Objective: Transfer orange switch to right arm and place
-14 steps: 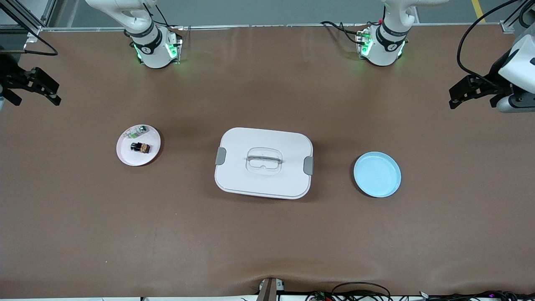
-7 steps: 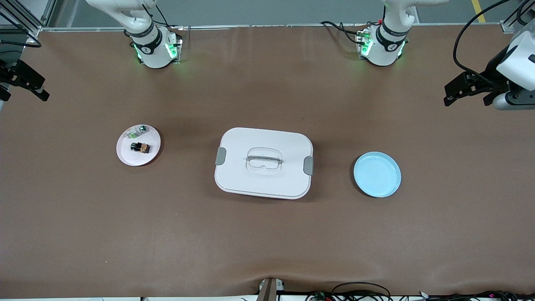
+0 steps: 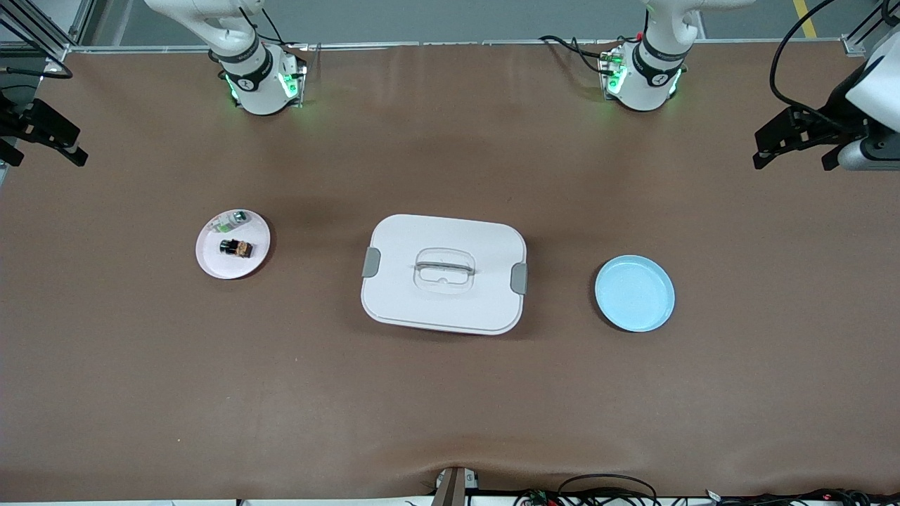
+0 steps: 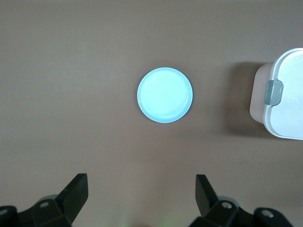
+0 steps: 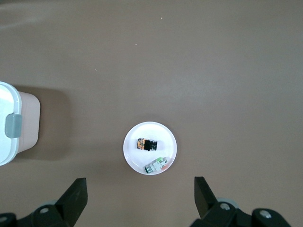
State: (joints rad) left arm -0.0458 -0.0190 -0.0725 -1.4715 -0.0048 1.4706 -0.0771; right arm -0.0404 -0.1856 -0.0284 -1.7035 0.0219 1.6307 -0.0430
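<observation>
With both arms having drifted only slightly at the desk's ends, the left gripper (image 3: pixel 794 144) and right gripper (image 3: pixel 43 133) hung wide open and empty, the tiny black-and-orange switch (image 3: pixel 235 247) lying ungrasped on the small white round plate (image 3: pixel 211 261).

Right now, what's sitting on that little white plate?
Two small parts lie on the white plate: the orange switch, black with orange markings, and a green-and-white part beside it. Anything under them is hidden.
</observation>
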